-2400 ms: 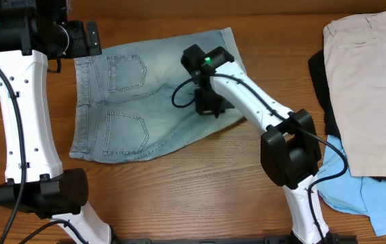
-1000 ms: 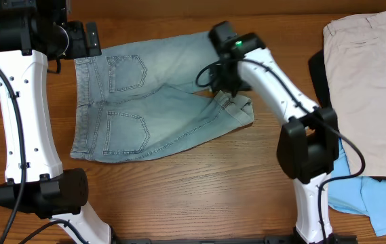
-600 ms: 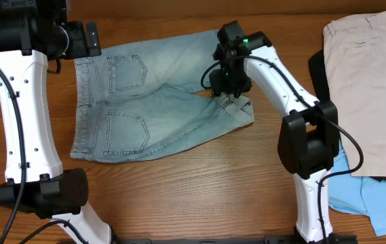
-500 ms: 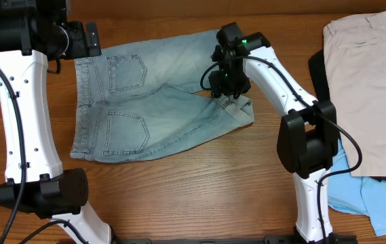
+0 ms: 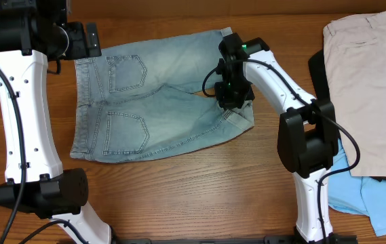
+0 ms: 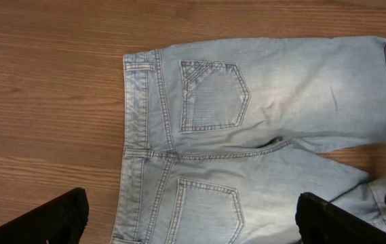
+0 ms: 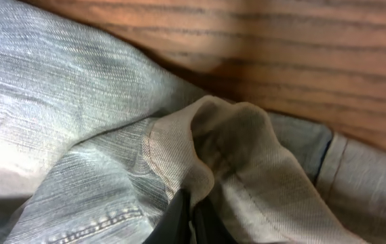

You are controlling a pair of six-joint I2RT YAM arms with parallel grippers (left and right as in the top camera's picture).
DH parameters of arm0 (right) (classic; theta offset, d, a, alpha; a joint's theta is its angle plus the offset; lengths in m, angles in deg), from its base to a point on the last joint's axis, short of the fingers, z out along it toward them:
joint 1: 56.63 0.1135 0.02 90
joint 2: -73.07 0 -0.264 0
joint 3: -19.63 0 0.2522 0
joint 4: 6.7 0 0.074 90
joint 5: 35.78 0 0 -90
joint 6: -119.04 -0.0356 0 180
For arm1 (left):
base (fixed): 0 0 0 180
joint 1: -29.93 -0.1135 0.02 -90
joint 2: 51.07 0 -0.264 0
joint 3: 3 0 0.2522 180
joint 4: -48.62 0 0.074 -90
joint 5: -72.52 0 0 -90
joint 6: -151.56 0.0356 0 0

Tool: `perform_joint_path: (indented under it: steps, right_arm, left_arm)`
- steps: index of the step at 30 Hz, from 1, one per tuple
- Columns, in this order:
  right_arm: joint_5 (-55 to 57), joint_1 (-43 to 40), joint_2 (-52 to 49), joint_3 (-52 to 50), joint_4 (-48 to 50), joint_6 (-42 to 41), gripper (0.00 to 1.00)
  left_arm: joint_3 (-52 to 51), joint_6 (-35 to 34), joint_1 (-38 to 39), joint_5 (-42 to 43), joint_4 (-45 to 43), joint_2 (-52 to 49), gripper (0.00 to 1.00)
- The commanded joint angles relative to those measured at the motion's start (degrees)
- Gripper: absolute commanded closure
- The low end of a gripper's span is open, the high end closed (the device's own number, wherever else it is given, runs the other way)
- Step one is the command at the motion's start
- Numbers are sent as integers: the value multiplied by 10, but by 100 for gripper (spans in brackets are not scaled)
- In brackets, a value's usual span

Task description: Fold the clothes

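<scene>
Faded light-blue denim shorts (image 5: 152,95) lie back-side up on the wooden table, waistband to the left, both back pockets showing. My right gripper (image 5: 232,100) sits low on the lower leg's cuffed hem at the right. In the right wrist view it (image 7: 193,218) is shut on a raised fold of that hem (image 7: 237,146), whose pale inside shows. My left gripper (image 5: 91,39) hangs high over the table's far left by the waistband. In the left wrist view it (image 6: 193,230) is open, its dark fingers (image 6: 50,220) wide apart above the shorts (image 6: 247,135) with nothing between them.
At the right edge lies a pile: beige shorts (image 5: 369,88) on top, a black garment (image 5: 317,74) under them, and a sky-blue garment (image 5: 362,196) at the front right. Bare wood runs along the front of the table (image 5: 179,196).
My right gripper has shut again on the lower leg's hem and shifted slightly toward the back and right. The hem has bunched up under it. The left arm has not moved.
</scene>
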Motion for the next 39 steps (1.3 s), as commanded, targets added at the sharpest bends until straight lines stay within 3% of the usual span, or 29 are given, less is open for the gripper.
perform_joint_path:
  steps: [1, 9, 17, 21, 22, 24, 27, 39]
  right_arm:
    - [-12, -2, 71, 0, -24, -45, 96]
    - [12, 7, 107, -32, -174, -129, 96]
    - [11, 67, 123, -194, -159, -211, 94]
    - [3, 102, 135, -219, -151, -212, 67]
    - [3, 108, 137, -219, -148, -210, 54]
    - [2, 112, 145, -217, -135, -210, 37]
    - [8, 102, 164, -206, -106, -210, 28]
    - [83, -44, 202, -202, 47, -160, 33]
  left_arm:
    - [3, 5, 4, -4, 2, -1, 0]
    - [3, 21, 4, -4, 26, -1, 0]
    - [3, 29, 4, -4, 32, -1, 0]
    - [3, 29, 4, -4, 32, -1, 0]
    - [3, 29, 4, -4, 31, -1, 0]
    - [3, 29, 4, -4, 31, -1, 0]
    - [3, 29, 4, -4, 31, -1, 0]
    - [3, 29, 4, -3, 29, -1, 0]
